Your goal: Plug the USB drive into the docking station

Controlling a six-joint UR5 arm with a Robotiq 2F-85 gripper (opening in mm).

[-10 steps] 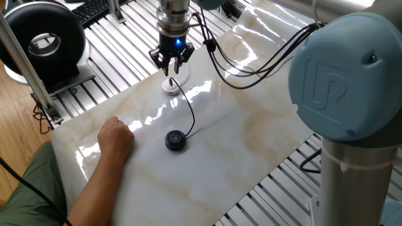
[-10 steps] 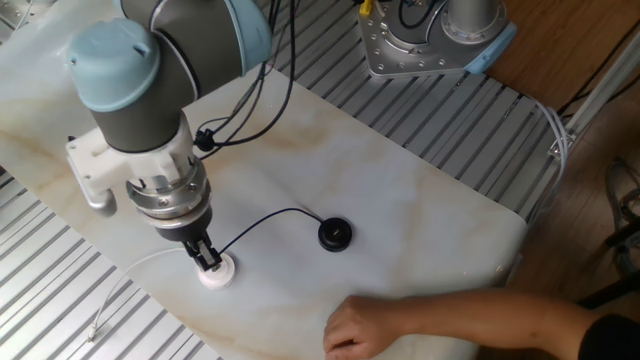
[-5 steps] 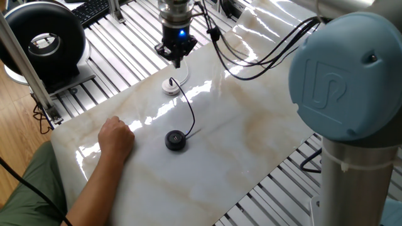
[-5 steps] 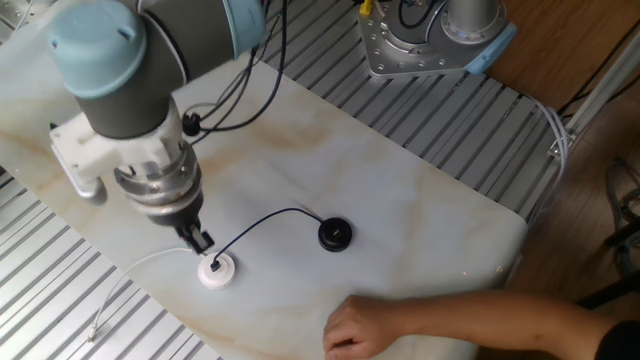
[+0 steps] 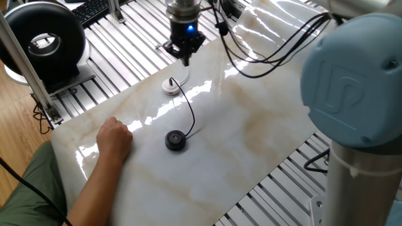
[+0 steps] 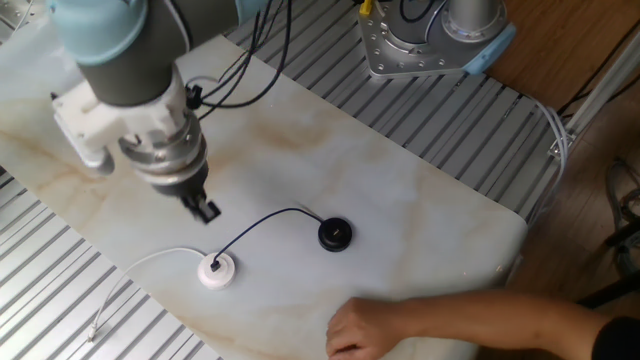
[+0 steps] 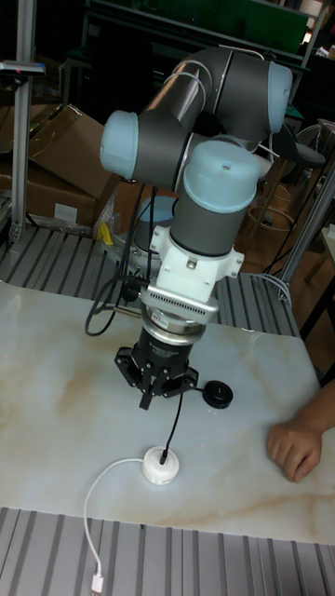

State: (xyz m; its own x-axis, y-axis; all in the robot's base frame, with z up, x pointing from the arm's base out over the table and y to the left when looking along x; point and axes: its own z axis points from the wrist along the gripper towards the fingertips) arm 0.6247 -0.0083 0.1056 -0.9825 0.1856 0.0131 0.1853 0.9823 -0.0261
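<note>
On a marble table (image 5: 251,132), the USB drive (image 6: 214,265) stands plugged into the top of the white docking station (image 6: 216,271), its black cable curving to a round black puck (image 6: 335,235). The gripper (image 6: 206,211) hangs above and apart, empty, fingers closed. A person's hand (image 5: 115,139) rests nearby

**Count of things on the desk**

The desk (image 6: 420,180) carries one docking station (image 6: 216,270), one USB drive (image 6: 214,265), one black puck (image 6: 335,235) and one human hand (image 6: 365,328). One pincer (image 6: 206,211) hangs above.
</note>
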